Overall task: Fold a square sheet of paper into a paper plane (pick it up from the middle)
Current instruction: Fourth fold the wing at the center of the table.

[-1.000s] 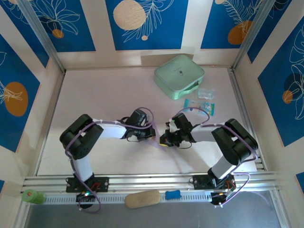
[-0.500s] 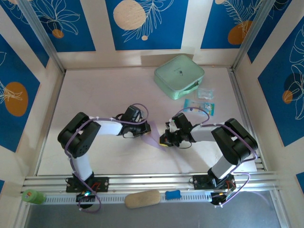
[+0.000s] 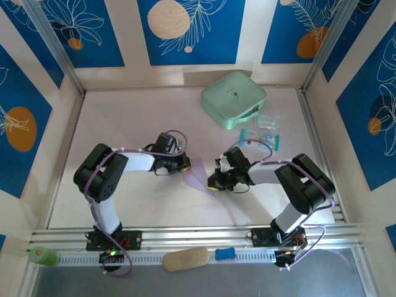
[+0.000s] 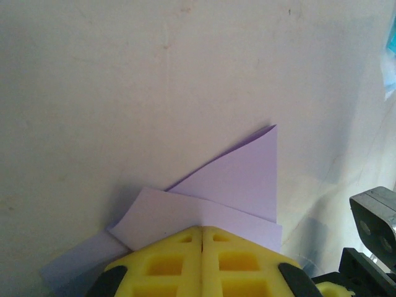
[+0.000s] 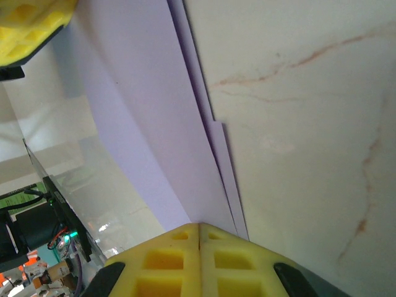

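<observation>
Paper plane (image 3: 199, 174) is half-made from what I can see: a lavender sheet already folded into a few layers, resting on the counter (image 3: 130, 124) roughly in the middle, between the two arms. The left arm (image 3: 139, 162) reaches in from the left and the right arm (image 3: 267, 174) from the right, each with shut fingers on one side.

On the left wrist cam the left fingers (image 4: 179, 242) are pressed flat together, no gap between the yellow pads, resting on top of the paper. A pointed triangular flap sticks up and away from them, there's a wider layer under it, and another bit of paper pokes out low on the left. It throws a soft shadow on the counter, so it isn't lying flat.

The right wrist cam is much the same: right fingers (image 5: 185, 249) closed tight on the paper, which runs away from them as a long slanted strip. You can count a couple of stacked edges along its right side. One yellow pad of the left arm shows in the top left corner of that view, sitting on the far end of the paper.

Further back on the counter there's a mint-green case (image 3: 233, 99), with small blue packets (image 3: 267, 131) just beside it, well apart from the paper.
</observation>
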`<state>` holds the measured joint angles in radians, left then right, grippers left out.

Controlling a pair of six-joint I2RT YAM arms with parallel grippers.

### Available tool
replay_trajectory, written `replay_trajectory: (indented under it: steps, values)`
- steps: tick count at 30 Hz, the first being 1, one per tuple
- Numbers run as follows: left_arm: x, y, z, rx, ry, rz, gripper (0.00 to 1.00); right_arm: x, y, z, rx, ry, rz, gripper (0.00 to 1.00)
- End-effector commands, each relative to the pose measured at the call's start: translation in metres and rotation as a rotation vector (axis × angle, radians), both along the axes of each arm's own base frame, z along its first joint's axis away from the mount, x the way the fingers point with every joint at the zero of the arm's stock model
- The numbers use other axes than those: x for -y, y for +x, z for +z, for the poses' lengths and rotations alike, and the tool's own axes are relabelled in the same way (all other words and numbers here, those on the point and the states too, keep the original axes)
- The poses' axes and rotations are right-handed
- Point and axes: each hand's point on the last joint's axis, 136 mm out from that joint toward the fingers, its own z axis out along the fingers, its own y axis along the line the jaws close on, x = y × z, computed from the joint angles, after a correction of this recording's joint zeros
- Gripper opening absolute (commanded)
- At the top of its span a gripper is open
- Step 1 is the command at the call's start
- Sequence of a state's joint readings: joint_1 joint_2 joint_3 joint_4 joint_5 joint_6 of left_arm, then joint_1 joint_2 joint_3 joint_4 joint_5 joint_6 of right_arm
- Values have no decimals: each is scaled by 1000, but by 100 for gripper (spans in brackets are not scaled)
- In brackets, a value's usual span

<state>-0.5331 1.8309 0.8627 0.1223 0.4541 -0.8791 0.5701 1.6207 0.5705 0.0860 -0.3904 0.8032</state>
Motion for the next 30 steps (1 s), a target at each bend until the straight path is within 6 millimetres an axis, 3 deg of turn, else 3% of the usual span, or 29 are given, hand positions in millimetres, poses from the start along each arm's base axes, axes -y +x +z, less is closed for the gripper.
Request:
replay_trajectory:
  steps: [1, 10, 17, 23, 30]
  values:
    - [-30, 14, -22, -12, 117, 63, 0, 34, -37, -42, -159, -190, -10, 0]
    - [-36, 25, -25, 16, 123, 51, 0, 34, -37, -43, -160, -190, -8, 0]
    - [-42, 36, -15, 56, 94, 52, 0, 34, -37, -43, -155, -187, -10, 0]
    - [-38, 43, 0, 94, 69, 3, 0, 33, -37, -44, -155, -181, -14, 0]
    - [-38, 48, 48, 175, 43, 26, 1, 32, -36, -43, -152, -174, -12, 0]
